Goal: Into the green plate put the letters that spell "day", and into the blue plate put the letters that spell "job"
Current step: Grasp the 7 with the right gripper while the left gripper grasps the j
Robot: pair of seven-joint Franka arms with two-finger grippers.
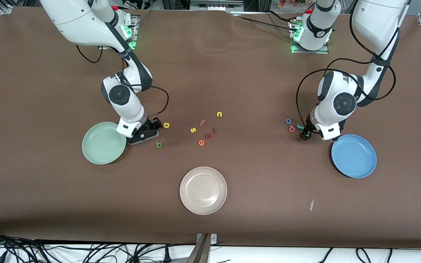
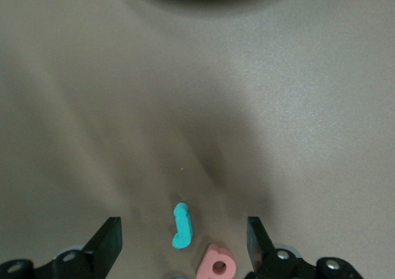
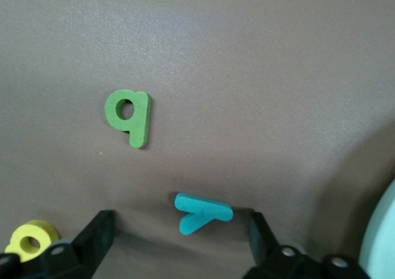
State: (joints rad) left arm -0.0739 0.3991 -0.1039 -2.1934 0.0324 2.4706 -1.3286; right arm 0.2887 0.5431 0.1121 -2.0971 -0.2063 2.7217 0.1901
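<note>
**Operator:** Front view first, nearest things first. I see the beige plate (image 1: 203, 190) closest to the camera, bare, mid-surface. Farther up, the blue plate (image 1: 353, 156) lies toward the left arm's end and the green plate (image 1: 103, 143) toward the right arm's end; both are bare too.

**Second:** And the grippers?

**Operator:** My left gripper (image 1: 305, 136) is low over the brown surface (image 1: 49, 204), just beside the blue plate's rim. In the left wrist view its fingers (image 2: 110, 242) stand apart with the teal j (image 2: 181, 226) lying flat between them, untouched. The coral b (image 2: 216, 263) lies just beside the j, and the blue o (image 1: 288, 121) a little farther from the front camera.

**Second:** Right side?

**Operator:** My right gripper (image 1: 155, 126) is down by the green plate. Right wrist view shows its fingers (image 3: 99, 236) apart, the teal y (image 3: 202, 212) flat on the surface between them, not clamped. The green b (image 3: 129, 116) lies near, apart from the y, and the yellow a (image 3: 31, 240) sits just outside one finger.

**Second:** Anything else out there?

**Operator:** Mid-surface, farther than the beige plate, I see a loose cluster: orange e (image 1: 201, 143), yellow s (image 1: 193, 129), pink f (image 1: 202, 122), two dark red letters I can't read, and yellow n (image 1: 219, 114) farthest.
</note>
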